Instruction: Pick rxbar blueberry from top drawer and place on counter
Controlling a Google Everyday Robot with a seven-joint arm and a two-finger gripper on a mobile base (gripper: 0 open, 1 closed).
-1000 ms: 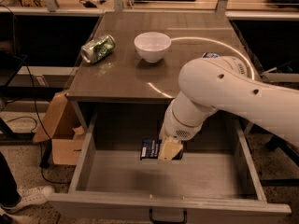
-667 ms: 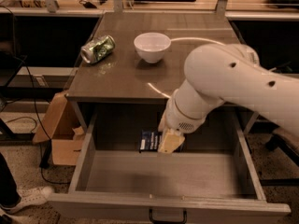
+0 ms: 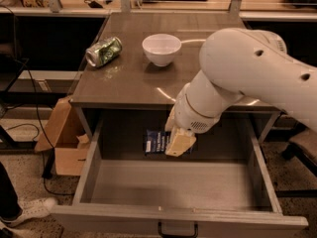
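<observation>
Up a little since before have come the pincer (image 3: 175, 144) and the rxbar blueberry (image 3: 155, 142) it grips, a small flat dark-blue wrapper with white print, over the open top drawer (image 3: 173, 187), just below the front edge of the counter (image 3: 129, 78).

The white arm (image 3: 247, 78) bends down from the right, its gripper (image 3: 179, 143) hanging low at centre.

Dark-blue rxbar blueberry (image 3: 156, 142), gripped in the claw (image 3: 177, 145), hangs over the rear of the open top drawer (image 3: 173, 185).
</observation>
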